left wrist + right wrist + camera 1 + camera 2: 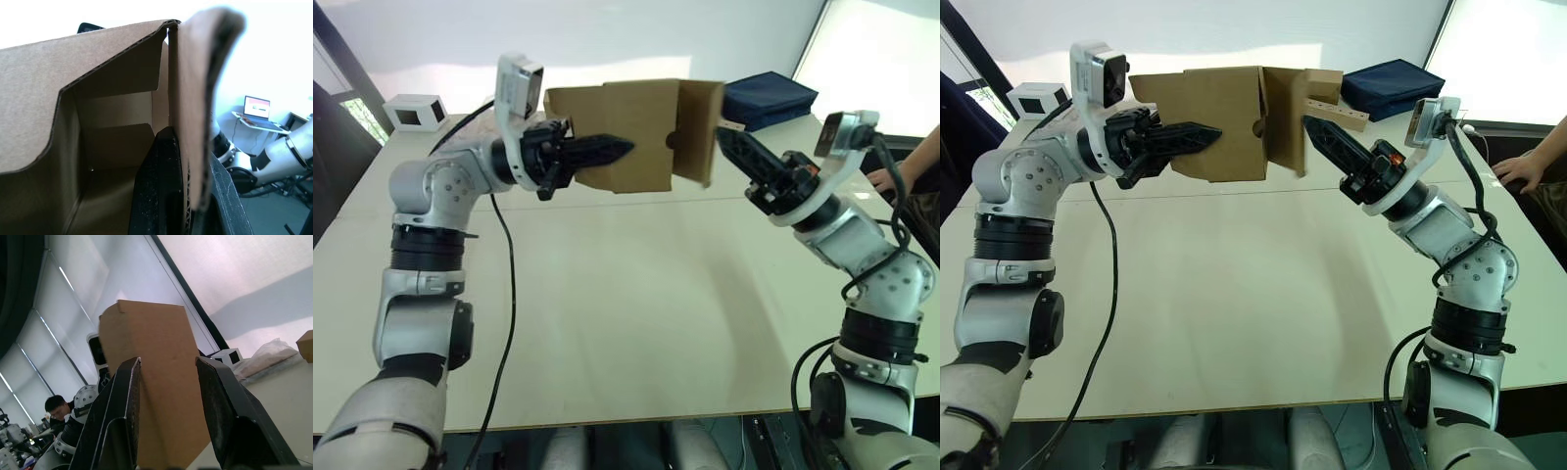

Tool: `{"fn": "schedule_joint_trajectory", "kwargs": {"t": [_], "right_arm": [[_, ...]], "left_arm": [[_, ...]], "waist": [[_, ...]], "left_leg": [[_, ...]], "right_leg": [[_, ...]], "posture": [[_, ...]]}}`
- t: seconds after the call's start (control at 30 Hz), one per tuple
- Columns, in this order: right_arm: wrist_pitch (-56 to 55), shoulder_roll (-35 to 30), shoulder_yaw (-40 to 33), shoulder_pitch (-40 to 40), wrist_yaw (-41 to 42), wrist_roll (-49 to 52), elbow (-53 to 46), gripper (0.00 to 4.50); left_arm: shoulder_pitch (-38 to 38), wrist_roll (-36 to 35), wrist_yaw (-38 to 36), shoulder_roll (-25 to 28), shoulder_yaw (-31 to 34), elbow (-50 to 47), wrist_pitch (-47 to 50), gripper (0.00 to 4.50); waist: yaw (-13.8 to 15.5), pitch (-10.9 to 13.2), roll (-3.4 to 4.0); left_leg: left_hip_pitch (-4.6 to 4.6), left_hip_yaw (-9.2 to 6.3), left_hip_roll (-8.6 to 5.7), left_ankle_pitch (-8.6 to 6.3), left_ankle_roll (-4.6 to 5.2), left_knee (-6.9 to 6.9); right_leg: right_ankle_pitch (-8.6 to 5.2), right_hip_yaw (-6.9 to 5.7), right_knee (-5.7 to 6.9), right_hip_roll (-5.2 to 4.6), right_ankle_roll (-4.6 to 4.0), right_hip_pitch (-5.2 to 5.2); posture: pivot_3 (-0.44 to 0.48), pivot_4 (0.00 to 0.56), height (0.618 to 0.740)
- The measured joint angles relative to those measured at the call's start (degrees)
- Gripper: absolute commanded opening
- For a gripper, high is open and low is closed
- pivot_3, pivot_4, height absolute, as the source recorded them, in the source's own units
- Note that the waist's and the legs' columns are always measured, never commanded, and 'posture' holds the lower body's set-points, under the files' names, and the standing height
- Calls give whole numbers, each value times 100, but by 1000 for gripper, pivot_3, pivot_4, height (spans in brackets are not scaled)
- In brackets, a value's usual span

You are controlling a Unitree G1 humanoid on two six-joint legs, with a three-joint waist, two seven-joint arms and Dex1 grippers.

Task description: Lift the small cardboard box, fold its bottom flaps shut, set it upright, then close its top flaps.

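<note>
Above the pale table (636, 323), the small cardboard box (631, 132) hangs in the air, its wall pinched between the fingers of the left gripper (607, 149), while the right gripper (732, 145) sits just beside the box's loose flap, jaws spread apart.

Head stereo looks down over table (636, 323); wrist cams close on box (631, 132), perhaps touching.
</note>
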Motion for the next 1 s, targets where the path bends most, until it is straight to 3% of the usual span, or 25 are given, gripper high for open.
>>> {"fn": "schedule_joint_trajectory", "kwargs": {"t": [0.37, 0.77, 1.0], "right_arm": [[-235, 218, 62, 43, -178, 121, -3, 1795], [-435, 825, -124, 43, -684, 1398, 59, 1795], [-588, 819, 9, 43, -751, 1298, 56, 1795]], "left_arm": [[-172, 0, -4, 4, 0, 68, 3, 0], [-174, -3, 24, -4, 13, 95, 2, 0], [-174, -4, 66, -4, 14, 95, 6, 0]], "waist": [[-1, 0, 0], [-10, 0, 1], [-12, 0, 1]], "left_leg": [[0, 1, 0, 0, -1, 0], [0, -1, 1, 1, -2, -1], [0, 0, 1, 1, -1, -1]], "right_leg": [[0, 0, 0, 0, 0, 0], [0, 0, 2, 0, 0, -1], [0, 0, 1, 0, 0, -2]], "posture": [[0, 150, 740], [0, 150, 740], [0, 150, 740]]}}
